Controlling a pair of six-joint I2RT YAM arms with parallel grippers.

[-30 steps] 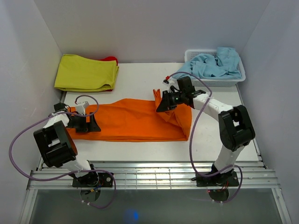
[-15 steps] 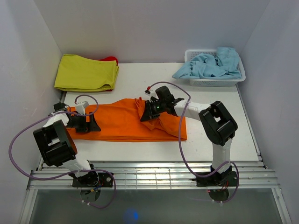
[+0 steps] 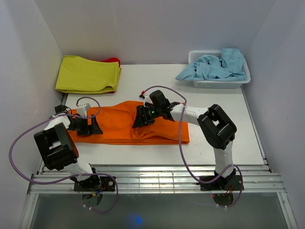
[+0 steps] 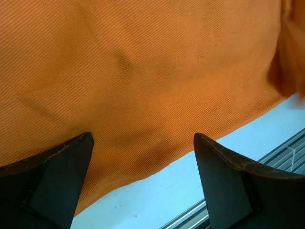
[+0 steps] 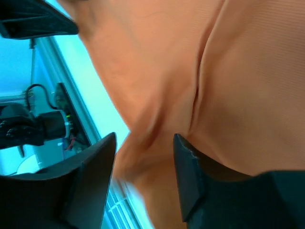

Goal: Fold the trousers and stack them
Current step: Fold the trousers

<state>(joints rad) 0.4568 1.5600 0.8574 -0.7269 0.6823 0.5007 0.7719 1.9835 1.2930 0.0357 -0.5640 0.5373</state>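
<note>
The orange trousers point(image 3: 116, 128) lie flat across the middle of the table, their right end folded over to the left into a rumpled upper layer. My right gripper point(image 3: 140, 119) hangs over that folded end with its jaws apart. In the right wrist view blurred trousers fabric point(image 5: 238, 71) fills the space at and beyond my right gripper point(image 5: 144, 139). My left gripper point(image 3: 94, 127) rests open at the trousers' left end. The left wrist view shows the trousers' hem point(image 4: 143, 71) and white table between the open fingers of my left gripper point(image 4: 143, 139).
A folded yellow-green cloth point(image 3: 88, 74) lies at the back left with something red point(image 3: 113, 60) behind it. A white basket point(image 3: 238, 83) holding a light blue garment point(image 3: 214, 67) stands at the back right. Metal rails point(image 3: 152, 174) run along the near edge.
My right gripper carried the trousers' right end leftward over the middle, folding them shorter, and its jaws have come apart. The left arm has not moved.
</note>
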